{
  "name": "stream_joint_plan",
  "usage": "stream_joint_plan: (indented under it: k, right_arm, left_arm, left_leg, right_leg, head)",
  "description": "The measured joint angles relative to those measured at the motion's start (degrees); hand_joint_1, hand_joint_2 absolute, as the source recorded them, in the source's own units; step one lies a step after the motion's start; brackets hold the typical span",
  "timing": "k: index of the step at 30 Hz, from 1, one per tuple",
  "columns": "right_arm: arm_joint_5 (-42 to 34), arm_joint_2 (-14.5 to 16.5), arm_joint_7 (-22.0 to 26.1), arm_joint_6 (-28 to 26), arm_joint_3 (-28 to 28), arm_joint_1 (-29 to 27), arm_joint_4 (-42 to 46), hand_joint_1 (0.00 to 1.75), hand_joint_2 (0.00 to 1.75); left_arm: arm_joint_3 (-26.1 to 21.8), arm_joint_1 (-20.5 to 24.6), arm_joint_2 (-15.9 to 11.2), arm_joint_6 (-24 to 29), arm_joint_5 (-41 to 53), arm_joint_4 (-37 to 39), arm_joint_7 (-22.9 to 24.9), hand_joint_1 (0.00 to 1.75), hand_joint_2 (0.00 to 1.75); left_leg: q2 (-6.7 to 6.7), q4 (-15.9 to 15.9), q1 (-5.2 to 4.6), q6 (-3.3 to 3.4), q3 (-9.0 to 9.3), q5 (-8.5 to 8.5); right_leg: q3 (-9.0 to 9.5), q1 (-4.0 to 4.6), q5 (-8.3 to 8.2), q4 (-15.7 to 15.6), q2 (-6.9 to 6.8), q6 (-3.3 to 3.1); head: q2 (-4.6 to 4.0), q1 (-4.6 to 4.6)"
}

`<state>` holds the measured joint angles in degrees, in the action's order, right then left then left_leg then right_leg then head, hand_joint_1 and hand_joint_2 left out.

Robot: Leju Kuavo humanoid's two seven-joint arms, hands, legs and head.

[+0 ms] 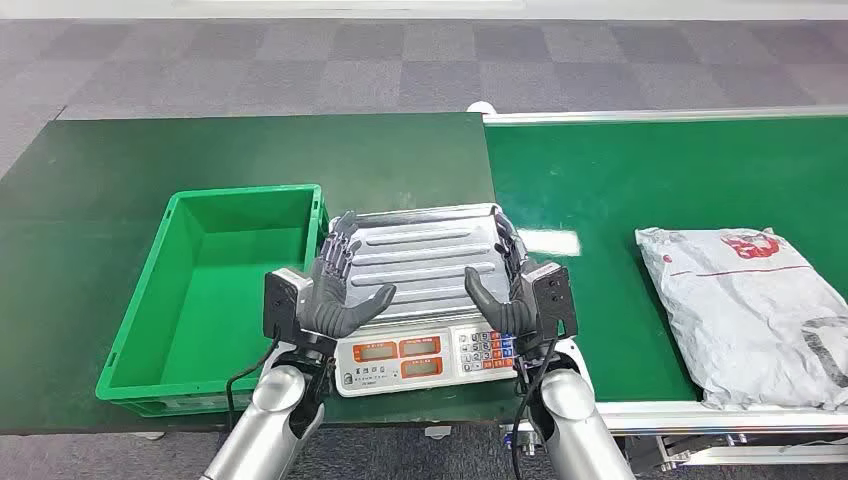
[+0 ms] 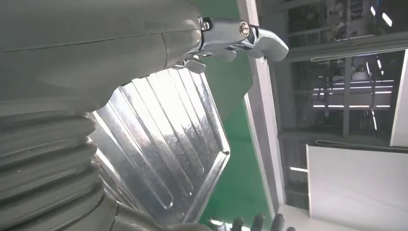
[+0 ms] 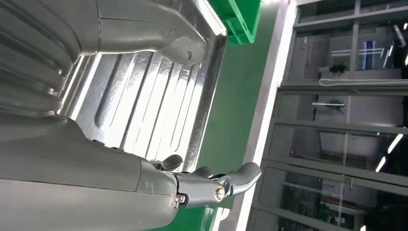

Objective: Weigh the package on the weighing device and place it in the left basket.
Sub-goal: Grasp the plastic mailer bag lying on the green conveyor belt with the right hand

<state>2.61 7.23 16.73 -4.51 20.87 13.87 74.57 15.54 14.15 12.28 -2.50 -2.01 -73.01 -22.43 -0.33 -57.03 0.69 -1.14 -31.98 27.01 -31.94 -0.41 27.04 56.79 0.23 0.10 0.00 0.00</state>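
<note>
A white plastic package (image 1: pixel 748 312) with red print lies on the green conveyor belt at the right. The weighing scale (image 1: pixel 425 262) sits in the middle, its ribbed steel pan (image 2: pixel 168 144) (image 3: pixel 144 96) bare. My left hand (image 1: pixel 335 290) hovers over the pan's left edge and my right hand (image 1: pixel 508 285) over its right edge, palms facing each other, fingers spread, holding nothing. The green basket (image 1: pixel 215 300) stands to the left of the scale, with nothing inside it.
The scale's display and keypad (image 1: pixel 425 362) face me at the front edge. A dark green table (image 1: pixel 250 150) holds the basket and scale; the brighter conveyor belt (image 1: pixel 650 180) with a metal rail runs to the right.
</note>
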Motion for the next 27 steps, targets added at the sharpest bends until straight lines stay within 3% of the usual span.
stream_joint_plan:
  k: [15, 27]
  right_arm:
    - [7.06, -0.81, -1.64, -3.82, -4.84, -0.96, 0.25, 0.0, 1.75]
    - [11.5, -5.15, -0.37, -7.93, -12.39, -2.55, 0.01, 0.0, 1.75]
  left_arm:
    - [-0.21, -1.56, -0.71, 1.62, 1.61, -0.91, -0.33, 0.0, 1.75]
    - [-1.98, -3.3, -1.77, 1.91, 1.34, -1.31, -1.67, 0.0, 1.75]
  left_leg:
    - [0.0, 0.0, -0.01, 0.0, -0.01, 0.0]
    - [-0.04, 0.0, -0.06, 0.01, -0.02, 0.01]
  right_leg:
    - [0.0, -0.01, 0.0, 0.0, -0.01, 0.0]
    - [-0.01, -0.04, 0.0, -0.01, -0.03, 0.01]
  head:
    - [0.0, 0.0]
    - [0.0, 0.0]
